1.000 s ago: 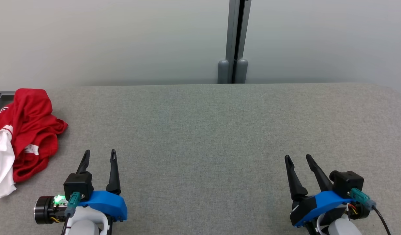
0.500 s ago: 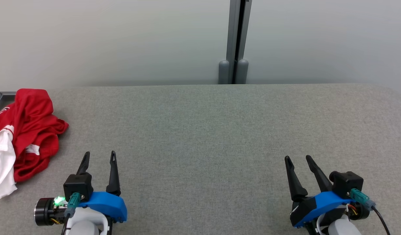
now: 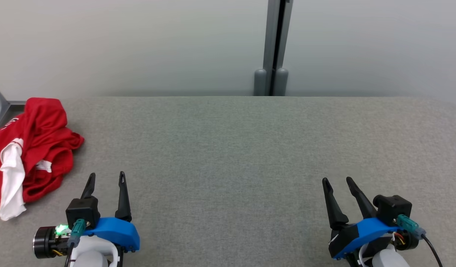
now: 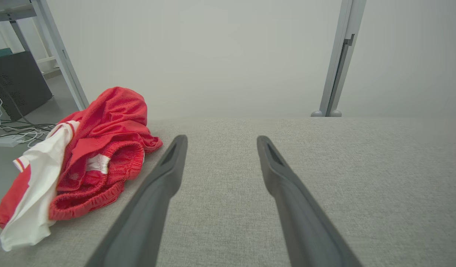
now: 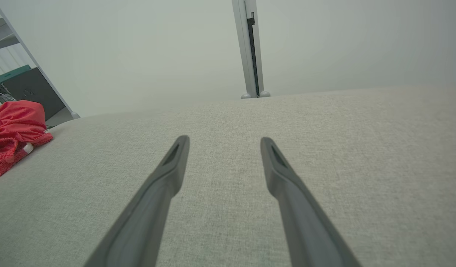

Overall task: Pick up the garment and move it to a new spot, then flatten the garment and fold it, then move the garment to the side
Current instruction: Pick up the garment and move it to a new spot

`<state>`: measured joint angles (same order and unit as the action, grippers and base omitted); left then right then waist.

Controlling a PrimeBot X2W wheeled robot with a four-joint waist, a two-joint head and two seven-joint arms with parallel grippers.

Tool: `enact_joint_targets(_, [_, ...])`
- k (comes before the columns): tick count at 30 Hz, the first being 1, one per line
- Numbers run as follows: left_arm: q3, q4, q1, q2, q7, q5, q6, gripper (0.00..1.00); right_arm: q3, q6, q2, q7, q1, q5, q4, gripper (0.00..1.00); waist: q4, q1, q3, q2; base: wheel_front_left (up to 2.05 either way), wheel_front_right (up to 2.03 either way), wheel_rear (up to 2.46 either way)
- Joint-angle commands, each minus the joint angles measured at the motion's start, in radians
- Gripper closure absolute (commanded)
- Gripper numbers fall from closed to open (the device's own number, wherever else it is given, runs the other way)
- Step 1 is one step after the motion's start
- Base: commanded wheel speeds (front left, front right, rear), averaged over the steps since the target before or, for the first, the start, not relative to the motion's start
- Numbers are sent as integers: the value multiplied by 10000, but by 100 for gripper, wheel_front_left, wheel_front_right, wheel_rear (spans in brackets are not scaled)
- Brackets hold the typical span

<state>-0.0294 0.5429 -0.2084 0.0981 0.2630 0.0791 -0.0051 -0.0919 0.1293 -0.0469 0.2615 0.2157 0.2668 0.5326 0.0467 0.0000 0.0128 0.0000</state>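
Here's the wide shot: a pale wall runs across the back, and below it a broad grey fabric-covered surface stretches from side to side. Over at the far left edge of that surface sits the garment, a crumpled red heap with a white panel draped down its near side. From the left wrist view the garment shows a mesh weave and a gathered elastic hem, bunched up with nothing flattened or folded yet. From the right wrist view the garment is just a red lump well off to the side.

Down at the lower left, the left gripper hovers low over the surface, its fingers spread wide and holding nothing. The garment lies near it, up and to its left, not touching. At the lower right, the right gripper mirrors it, fingers wide apart and empty, well away from the garment.

Behind the surface's far edge a slim grey post stands upright against the wall.
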Motion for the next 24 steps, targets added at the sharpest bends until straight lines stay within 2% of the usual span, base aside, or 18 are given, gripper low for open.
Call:
enact_joint_targets(1, [36,-36,-70,85,28,2,12,0,-17,26,-62,56,-32,35,-32,0,91,0,31,0,0,0,0])
enact_joint_targets(9, [40,-97,22,132,28,42,66,0,-73,26,-60,50,-92,96,-60,0,896,0,-12,0,0,0,0])
enact_joint_targets(24, [188,-161,146,333,28,170,167,0,-72,26,-63,50,-79,119,-15,0,2873,0,-85,0,0,0,0])
